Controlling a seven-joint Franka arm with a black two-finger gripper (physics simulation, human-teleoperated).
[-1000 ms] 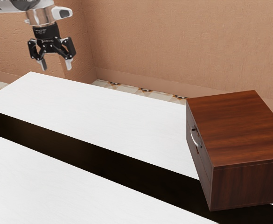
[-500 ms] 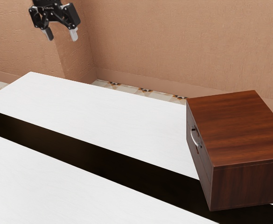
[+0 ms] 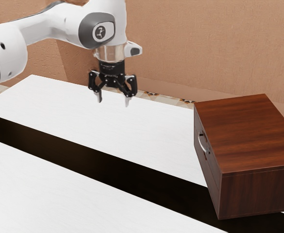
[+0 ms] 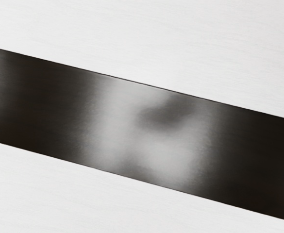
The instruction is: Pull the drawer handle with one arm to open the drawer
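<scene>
Pincer spread above table, well apart from drawer handle

Arm: base cut off at the exterior view's left edge. Cabinet: drawer front seen nearly edge-on, seams indistinct. Dark strip: blurred reflection, shape unreadable.

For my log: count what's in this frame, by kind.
Wooden drawer box: 1
Silver handle: 1
Black gripper, open and empty: 1
White table: 1
Total: 4
</scene>
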